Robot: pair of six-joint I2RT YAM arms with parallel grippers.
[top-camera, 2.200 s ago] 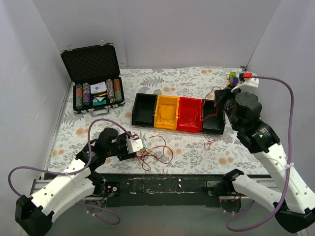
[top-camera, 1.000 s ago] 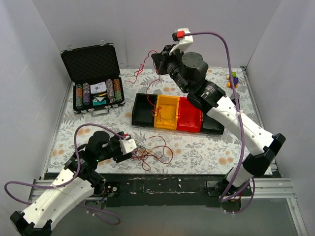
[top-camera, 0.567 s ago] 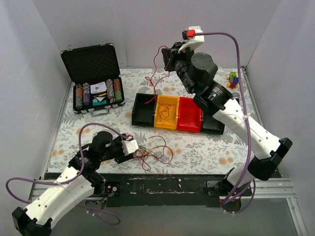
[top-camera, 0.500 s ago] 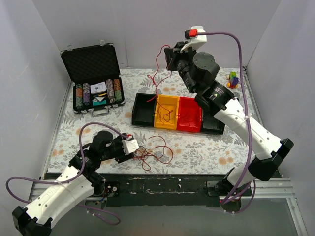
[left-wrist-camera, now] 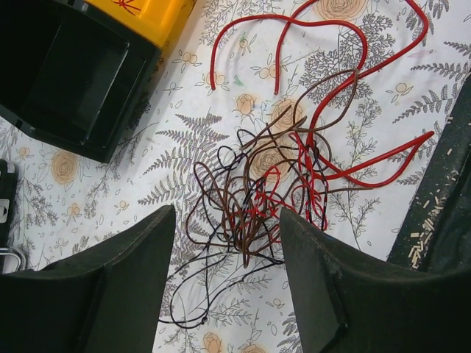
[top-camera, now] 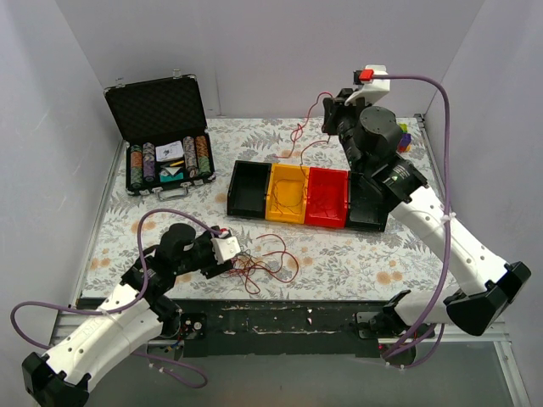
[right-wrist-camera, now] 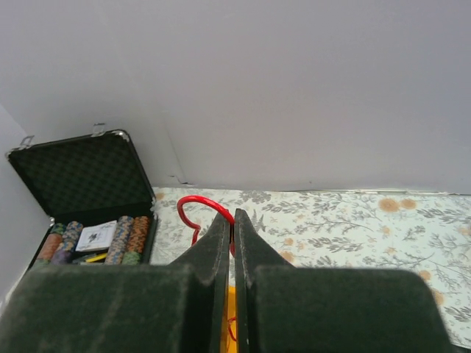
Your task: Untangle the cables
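Moved: right gripper [top-camera: 333, 103] swung rightward, pinching one red wire [top-camera: 299, 129].
Left gripper [left-wrist-camera: 227, 215]: spread above tangle [left-wrist-camera: 268, 184].
Handling: likely light, limp, snag-prone; grab free ends.

White shells, black joints on the left arm [top-camera: 127, 314] and right arm [top-camera: 450, 233]. A lilac hose [top-camera: 424, 80] trails each; red cap [top-camera: 366, 75] tops the right wrist.

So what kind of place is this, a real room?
Probably a robot test booth, not a home: white walls box in one table, a left arm and right arm are bolted at its edge, and staged props lie about: tangled cables, bins, a chip case.
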